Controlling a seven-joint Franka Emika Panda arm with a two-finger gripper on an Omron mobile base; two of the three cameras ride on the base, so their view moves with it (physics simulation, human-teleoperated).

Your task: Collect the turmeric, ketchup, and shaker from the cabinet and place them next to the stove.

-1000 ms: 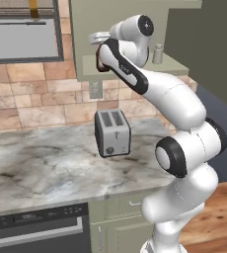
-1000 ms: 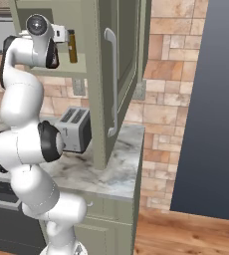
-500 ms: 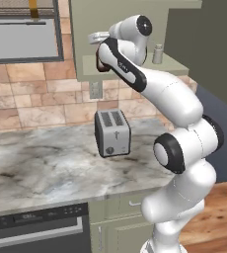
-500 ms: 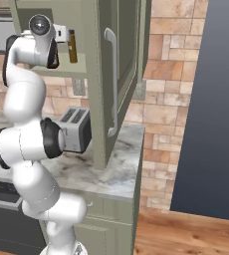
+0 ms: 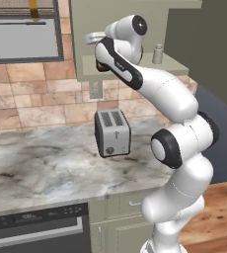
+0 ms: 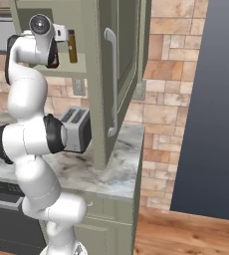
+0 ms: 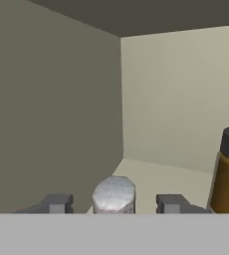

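1. Barely any arm motion since the earlier frames; gripper (image 7: 114, 204) sits inside the cabinet (image 5: 86, 29), jaws partway in, flanking the ketchup (image 7: 114, 195); contact not clear, can't tell if gripped
2. Ketchup stands on the cabinet shelf between the tips, turmeric (image 7: 228, 172) beside it
3. Ketchup looks light, rigid, smooth so probably slippery; take it on the straight sides below the dome
4. Left base view shows a toaster (image 5: 112, 133) on the bench (image 5: 36, 163); right base view shows turmeric side-on by the wrist

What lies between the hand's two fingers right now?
The grey-topped ketchup sits between the hand's fingers, a gap on either side, seen in the hand view. The yellow jar stands outside them.
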